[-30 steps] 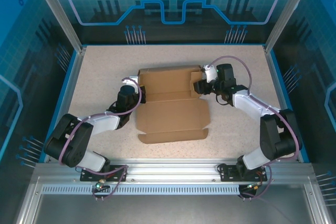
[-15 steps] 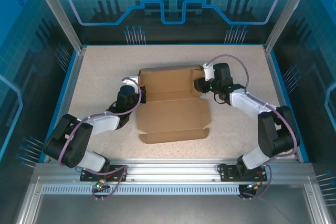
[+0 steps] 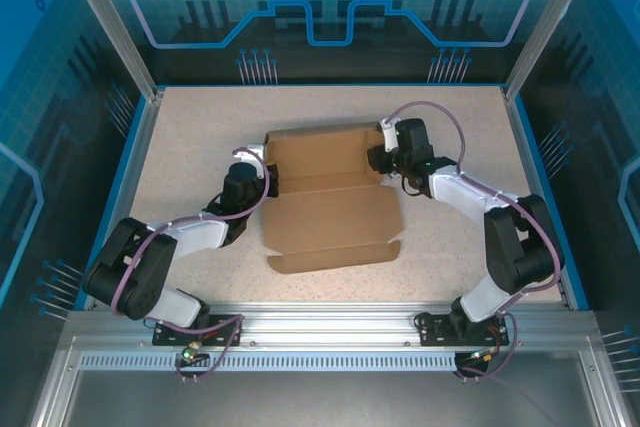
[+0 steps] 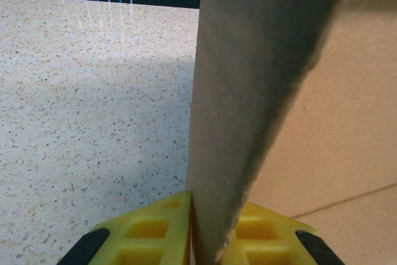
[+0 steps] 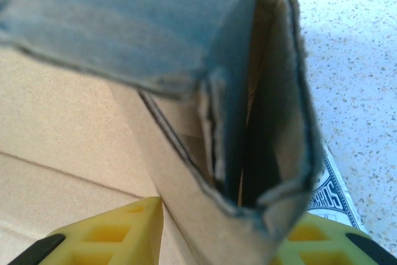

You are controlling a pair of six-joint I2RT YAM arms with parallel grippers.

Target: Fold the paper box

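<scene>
The paper box is a brown cardboard sheet lying partly folded in the middle of the table, with its far half raised into low walls. My left gripper is at the box's left edge. In the left wrist view its yellow fingers are shut on an upright cardboard flap. My right gripper is at the box's far right corner. There its yellow fingers stand open on both sides of a doubled-over side wall, whose layers gape open at the top.
A speckled beige tabletop surrounds the box, bounded by blue side rails and a metal rail at the near edge. A small printed card pokes out from beneath the box wall beside my right fingers.
My right gripper has moved a little left and further away along the box's right wall and narrowed its jaws around it. The near flap shifted slightly. My left arm has stayed still.
</scene>
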